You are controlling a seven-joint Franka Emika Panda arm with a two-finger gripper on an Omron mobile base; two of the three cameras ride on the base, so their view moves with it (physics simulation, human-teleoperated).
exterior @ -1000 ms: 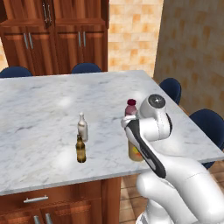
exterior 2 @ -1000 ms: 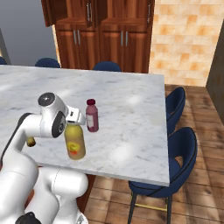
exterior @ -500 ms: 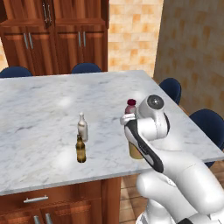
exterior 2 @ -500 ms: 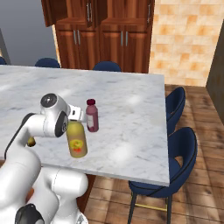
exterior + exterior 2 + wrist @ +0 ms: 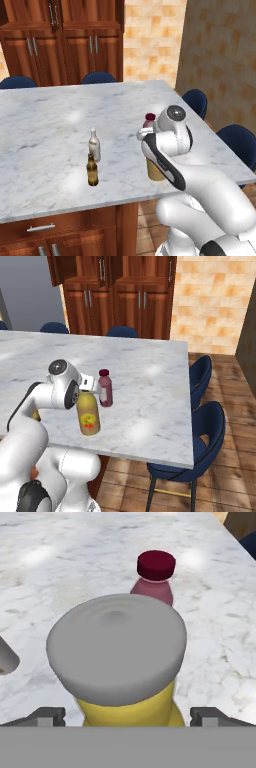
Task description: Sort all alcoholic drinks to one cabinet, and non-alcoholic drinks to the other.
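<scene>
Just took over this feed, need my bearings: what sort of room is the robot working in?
Most likely a kitchen or dining area: a marble-topped island ringed by blue chairs, tall wooden cabinets behind it, and drink bottles standing on the top.

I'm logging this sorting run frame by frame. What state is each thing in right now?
Yellow bottle: held upright, grey cap on, gripped between the fingers.
Maroon bottle: upright, capped, just beyond it.
Whitish bottle: upright.
Amber bottle: upright.
Gripper: closed on the yellow bottle.
Cabinet: upper doors open, lower doors shut.
</scene>
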